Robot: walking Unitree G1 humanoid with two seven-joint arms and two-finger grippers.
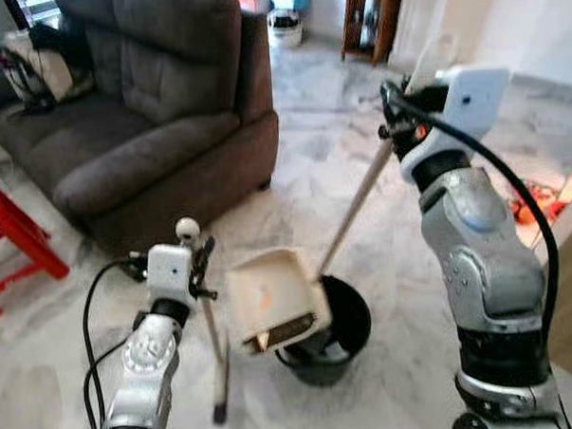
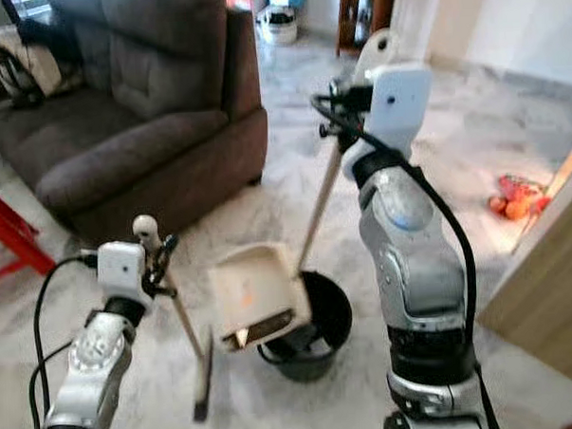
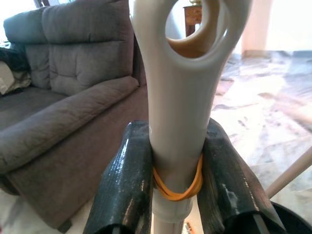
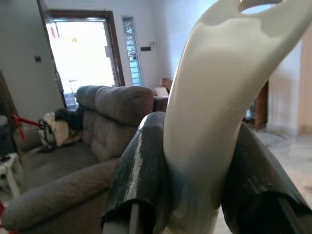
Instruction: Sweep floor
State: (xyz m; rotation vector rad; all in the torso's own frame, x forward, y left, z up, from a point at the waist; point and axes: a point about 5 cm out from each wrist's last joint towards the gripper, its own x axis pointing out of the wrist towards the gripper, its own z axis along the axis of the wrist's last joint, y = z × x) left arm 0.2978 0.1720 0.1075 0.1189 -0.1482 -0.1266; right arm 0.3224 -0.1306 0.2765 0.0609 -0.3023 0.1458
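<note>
**Dustpan tipped over bin, broom held upright**

Left gripper (image 3: 176,195) clamped on the white broom handle (image 1: 211,332), one black finger (image 3: 126,185) on each side, a yellow rubber band (image 3: 178,187) around the handle between them. Handle running down to the marble floor (image 1: 340,155) at near left; broom head (image 1: 220,407) small and blurred, bristles hard to make out. Right gripper (image 4: 195,190) closed around the looped top of the dustpan handle (image 1: 357,207), high at right; grip point in the head views hidden behind the wrist housing. Cream dustpan (image 1: 271,296) tilted at the left rim of the black bin (image 1: 353,326), open mouth toward the bin; bin contents dark and unreadable, its left rim covered by the pan. Grey sofa (image 1: 158,106) at far left, cut off by the frame top. Red stool (image 1: 12,241) at the left edge, partly cropped. Wooden cabinet (image 1: 372,16) far beyond. Orange items (image 2: 515,200) on the floor at far right, too blurred to identify. Pale wooden panel (image 2: 546,289) close at right of the right arm. Open marble between sofa corner and bin, and far right of the dustpan handle.
</note>
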